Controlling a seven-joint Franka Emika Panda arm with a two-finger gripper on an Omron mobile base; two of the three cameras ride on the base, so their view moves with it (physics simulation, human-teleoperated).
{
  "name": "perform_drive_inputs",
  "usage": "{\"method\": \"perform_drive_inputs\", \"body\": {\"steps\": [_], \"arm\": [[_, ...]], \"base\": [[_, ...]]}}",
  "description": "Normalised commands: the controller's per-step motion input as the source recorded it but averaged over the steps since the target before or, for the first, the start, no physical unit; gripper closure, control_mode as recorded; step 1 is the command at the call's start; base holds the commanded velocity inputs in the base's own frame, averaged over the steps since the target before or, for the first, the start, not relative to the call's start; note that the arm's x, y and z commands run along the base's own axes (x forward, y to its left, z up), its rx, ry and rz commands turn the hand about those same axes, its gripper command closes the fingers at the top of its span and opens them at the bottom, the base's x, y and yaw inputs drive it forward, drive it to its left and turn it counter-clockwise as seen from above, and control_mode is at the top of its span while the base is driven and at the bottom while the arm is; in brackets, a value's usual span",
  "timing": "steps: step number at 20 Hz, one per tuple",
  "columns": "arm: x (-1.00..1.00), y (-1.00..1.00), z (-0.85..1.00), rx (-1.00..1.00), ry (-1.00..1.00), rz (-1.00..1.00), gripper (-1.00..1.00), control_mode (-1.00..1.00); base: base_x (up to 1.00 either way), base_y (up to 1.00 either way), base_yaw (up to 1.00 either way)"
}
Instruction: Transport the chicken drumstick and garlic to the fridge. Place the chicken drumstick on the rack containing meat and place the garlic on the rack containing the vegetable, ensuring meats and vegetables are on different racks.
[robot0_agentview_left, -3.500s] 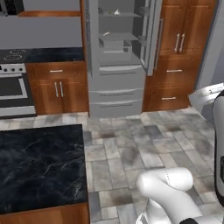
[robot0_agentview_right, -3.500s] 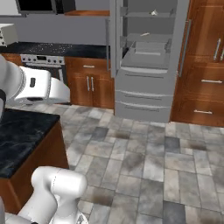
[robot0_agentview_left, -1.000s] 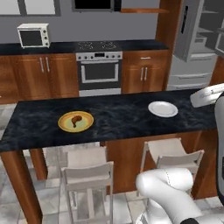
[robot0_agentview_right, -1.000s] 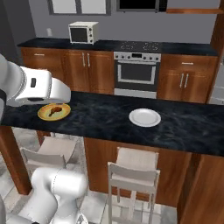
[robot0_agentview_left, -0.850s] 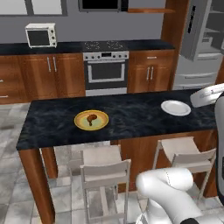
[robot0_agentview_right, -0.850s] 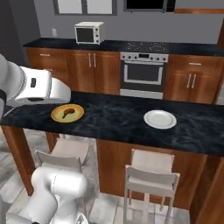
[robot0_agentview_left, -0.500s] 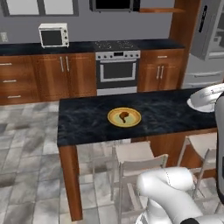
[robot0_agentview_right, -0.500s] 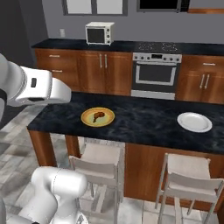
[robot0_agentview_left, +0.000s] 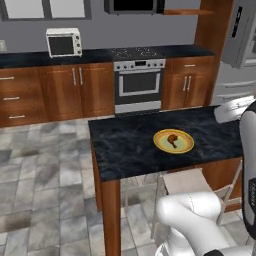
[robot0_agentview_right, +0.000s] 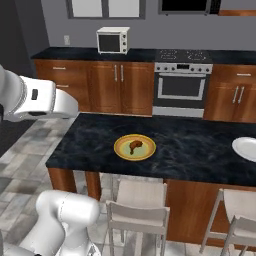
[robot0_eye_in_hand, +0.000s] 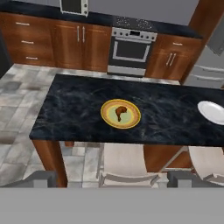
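Since half a second ago the view has swung leftward: the dark marble island counter (robot0_eye_in_hand: 175, 118) now sits centred ahead of the wide-open, empty gripper (robot0_eye_in_hand: 112, 177), with the yellow round plate (robot0_eye_in_hand: 131, 120) bearing the small brown chicken drumstick (robot0_eye_in_hand: 120, 112) straight ahead.

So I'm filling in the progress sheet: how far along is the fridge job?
The garlic is already on a fridge rack. The chicken drumstick lies on its yellow plate on the dark island counter, untouched. The tool is open and empty, looking down at the island. Left: pick up the chicken drumstick and carry it to its fridge rack.
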Motion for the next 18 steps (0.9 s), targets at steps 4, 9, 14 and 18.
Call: {"method": "perform_drive_inputs", "body": {"steps": [4, 9, 14, 18], "arm": [[0.00, 0.00, 0.00, 0.00, 0.00, 0.00, -1.00, 1.00], [0.00, 0.00, 0.00, 0.00, 0.00, 0.00, -1.00, 1.00], [0.00, 0.00, 0.00, 0.00, 0.00, 0.00, -1.00, 1.00], [0.00, 0.00, 0.00, 0.00, 0.00, 0.00, -1.00, 1.00]], "base": [[0.77, -0.43, 0.00], [0.84, -0.67, -0.01], [0.96, 0.19, -0.36], [0.97, 0.39, -0.58]]}}
